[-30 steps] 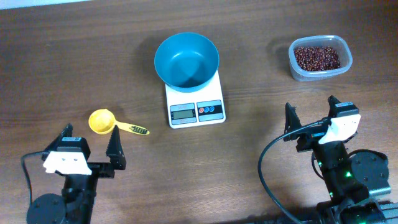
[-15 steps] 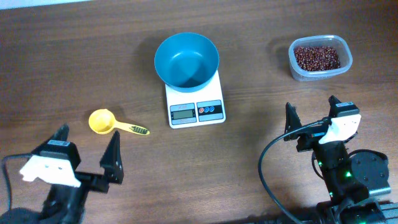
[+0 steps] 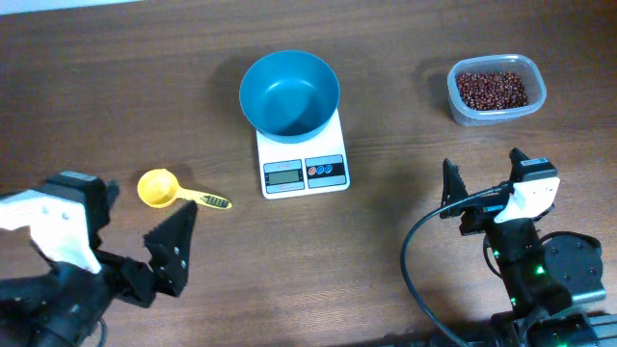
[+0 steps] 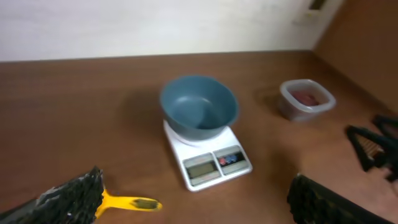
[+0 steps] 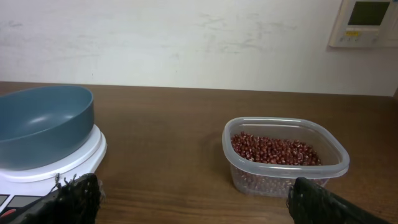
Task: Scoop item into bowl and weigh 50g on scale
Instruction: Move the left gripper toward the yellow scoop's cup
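Left gripper [image 3: 148,200] and right gripper [image 3: 482,162] both stand jaws apart, yellow scoop [image 3: 156,187] just ahead of left, tub [image 3: 542,92] apart ahead of right.

The bowl [image 3: 289,92] is teal-blue, the scale [image 3: 280,146] white, the beans [image 3: 491,90] dark red-brown, the scoop [image 3: 157,188] yellow.

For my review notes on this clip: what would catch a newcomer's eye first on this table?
The teal bowl sitting empty on the white scale in the middle of the table draws the eye first. Next come the clear tub of red-brown beans at the far right, and the yellow scoop lying alone on the left.
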